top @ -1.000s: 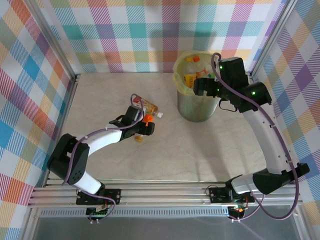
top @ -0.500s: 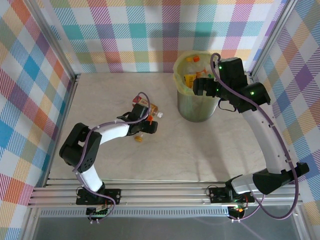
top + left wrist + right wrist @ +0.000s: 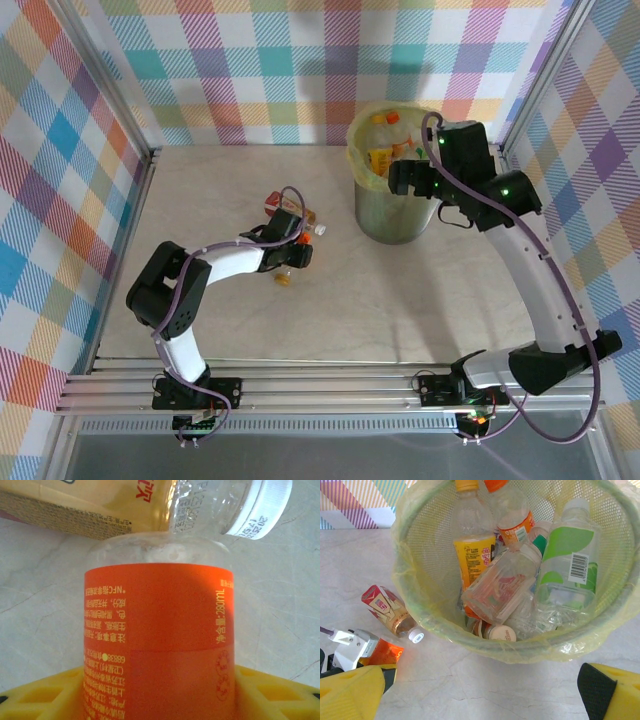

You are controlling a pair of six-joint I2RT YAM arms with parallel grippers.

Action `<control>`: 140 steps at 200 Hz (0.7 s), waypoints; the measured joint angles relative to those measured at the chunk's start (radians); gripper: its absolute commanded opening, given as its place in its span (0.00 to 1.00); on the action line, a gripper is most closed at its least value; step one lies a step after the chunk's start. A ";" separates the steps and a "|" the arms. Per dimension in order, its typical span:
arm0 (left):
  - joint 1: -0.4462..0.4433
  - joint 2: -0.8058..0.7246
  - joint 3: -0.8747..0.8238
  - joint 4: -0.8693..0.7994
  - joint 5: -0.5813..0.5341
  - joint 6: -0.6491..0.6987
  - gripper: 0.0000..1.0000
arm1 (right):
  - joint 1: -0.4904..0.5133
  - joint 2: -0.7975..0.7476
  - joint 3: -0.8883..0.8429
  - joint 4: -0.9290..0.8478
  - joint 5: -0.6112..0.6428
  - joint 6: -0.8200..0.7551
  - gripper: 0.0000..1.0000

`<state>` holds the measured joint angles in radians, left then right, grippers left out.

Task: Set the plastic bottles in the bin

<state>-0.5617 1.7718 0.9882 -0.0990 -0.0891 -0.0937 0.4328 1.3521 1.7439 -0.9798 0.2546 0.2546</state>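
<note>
The orange-labelled bottle (image 3: 160,630) at frame centre reads "NFC" and "280mL"; the white cap (image 3: 260,510) at upper right bears a code starting "2025".

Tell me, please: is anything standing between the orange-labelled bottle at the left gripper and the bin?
On the table, nothing visible: the stretch from the orange-labelled bottle to the bin is bare. The white-capped bottle lies just beyond it, on its far side. Over the bin's mouth, though, hangs the right gripper.
</note>
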 measured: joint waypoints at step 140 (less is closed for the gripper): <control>-0.047 -0.473 0.035 -0.164 -0.023 -0.052 0.40 | 0.000 -0.207 -0.222 0.061 0.113 0.090 1.00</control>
<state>-0.6083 1.2984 1.0237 -0.2634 -0.1123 -0.1459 0.4328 1.1454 1.5223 -0.9188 0.3679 0.3443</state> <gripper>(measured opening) 0.557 0.996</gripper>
